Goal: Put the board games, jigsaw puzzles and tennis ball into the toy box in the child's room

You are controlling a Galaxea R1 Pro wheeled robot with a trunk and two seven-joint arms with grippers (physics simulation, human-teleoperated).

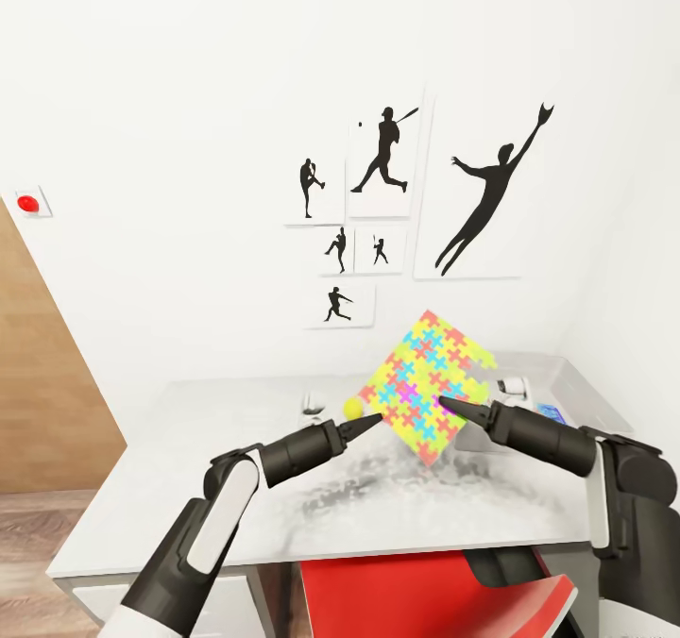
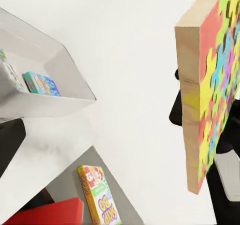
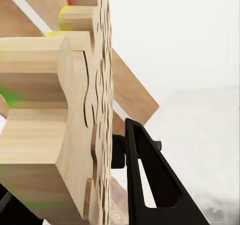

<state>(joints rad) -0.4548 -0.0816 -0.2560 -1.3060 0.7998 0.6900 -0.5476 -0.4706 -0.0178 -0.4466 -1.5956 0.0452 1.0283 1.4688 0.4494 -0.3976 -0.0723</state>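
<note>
A jigsaw puzzle, a bright multicoloured sheet on a wooden back, hangs tilted above the light-grey table. My right gripper is shut on its lower right edge; one finger lies against the puzzle. My left gripper is open, with its tip just beside the puzzle's lower left edge. The tennis ball rests on the table behind that tip. The toy box stands at the table's right end, and a blue board game lies inside the toy box. A green-white-red board game lies on a grey surface.
A red chair is tucked under the table's front edge between my arms. The white wall with black baseball silhouettes rises right behind the table. A wooden panel stands at the far left.
</note>
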